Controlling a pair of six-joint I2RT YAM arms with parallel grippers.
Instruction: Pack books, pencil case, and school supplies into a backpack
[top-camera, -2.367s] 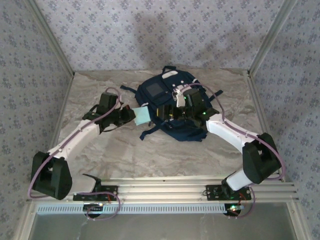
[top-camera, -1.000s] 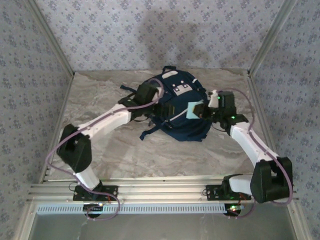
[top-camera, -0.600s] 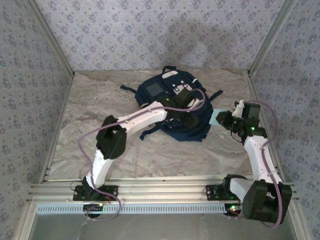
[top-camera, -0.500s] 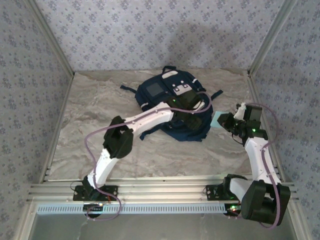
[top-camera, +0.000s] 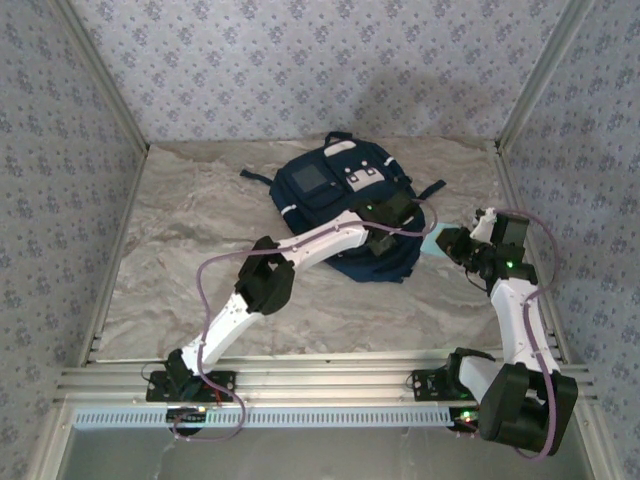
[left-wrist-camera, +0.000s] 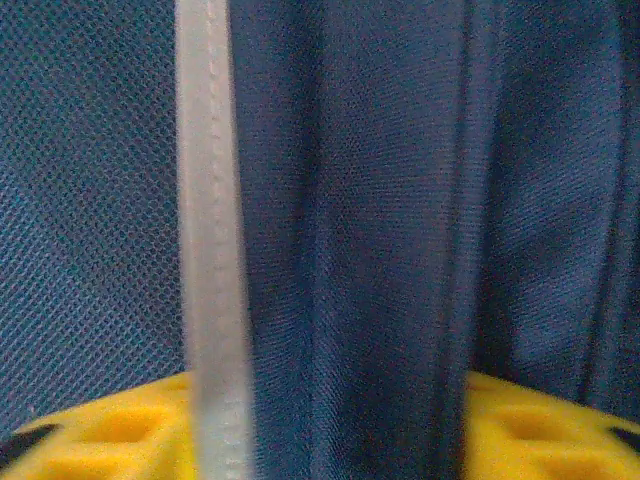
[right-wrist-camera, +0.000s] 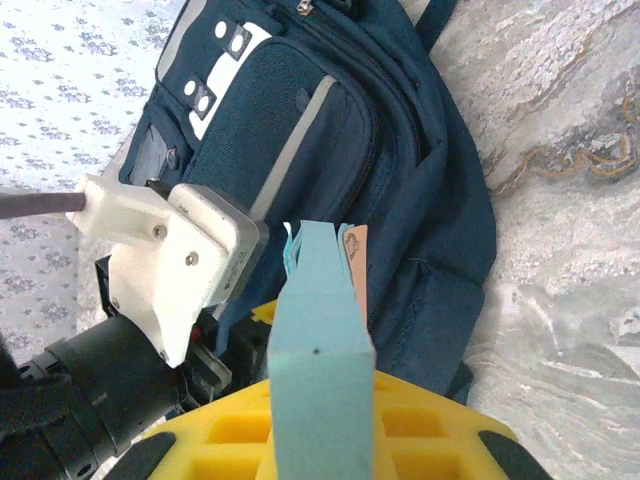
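- Right gripper clamps the light-blue pad edge-up, just beside the backpack, near the desk's right edge.
- Left gripper is pressed against the backpack fabric; I cannot tell whether it is gripping.

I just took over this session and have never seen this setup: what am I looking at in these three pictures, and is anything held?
Two white robot arms are bolted at the near edge of a marbled table. One picture looks down from above and behind them; the other two come from a camera on each wrist. A navy backpack lies on it. The left end effector rests against it, so its wrist camera sees blue cloth and a white stripe close up; whether it grips I cannot tell. The right end effector, beside the backpack, holds a light-blue pad between its yellow fingers.
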